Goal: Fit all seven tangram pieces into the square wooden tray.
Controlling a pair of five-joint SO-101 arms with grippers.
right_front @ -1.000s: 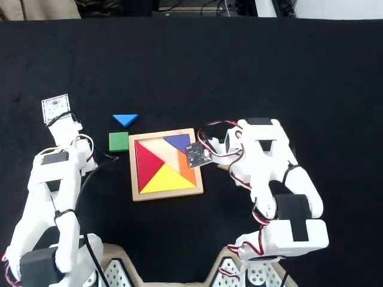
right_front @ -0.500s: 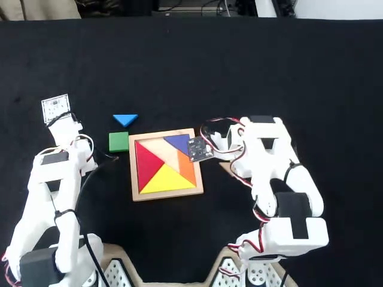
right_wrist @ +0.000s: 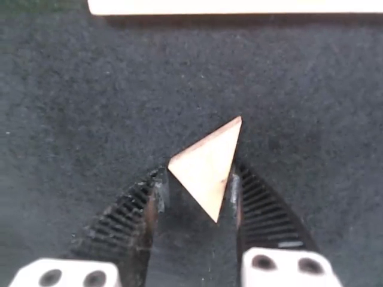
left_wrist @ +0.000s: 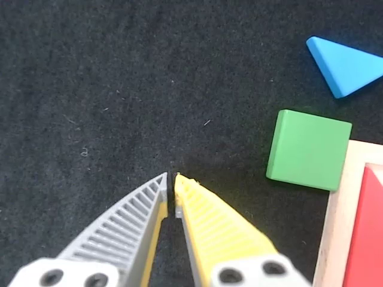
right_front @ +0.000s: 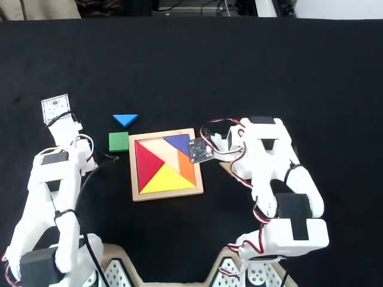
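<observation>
The square wooden tray [right_front: 136, 192] holds red, yellow, orange, blue and plain wood pieces. Outside it, off its far left corner, lie a green square [right_front: 118, 142] and a blue triangle [right_front: 125, 120]. My right gripper [right_wrist: 196, 179] is just off the tray's right side, low over the cloth. Its fingers are shut on a small plain wooden triangle [right_wrist: 206, 164], touching it on both sides. The tray's edge [right_wrist: 239, 6] lies a short way ahead of it. My left gripper [left_wrist: 172, 177] is shut and holds nothing, on the cloth beside the green square [left_wrist: 308, 149].
Black cloth covers the whole table. The blue triangle [left_wrist: 346, 66] lies beyond the green square in the left wrist view, and the tray's corner [left_wrist: 335, 239] borders it. Open cloth stretches behind the tray and to the far right.
My right gripper has closed on the small plain triangle, off the tray's edge. The left arm and the pieces have not moved.
</observation>
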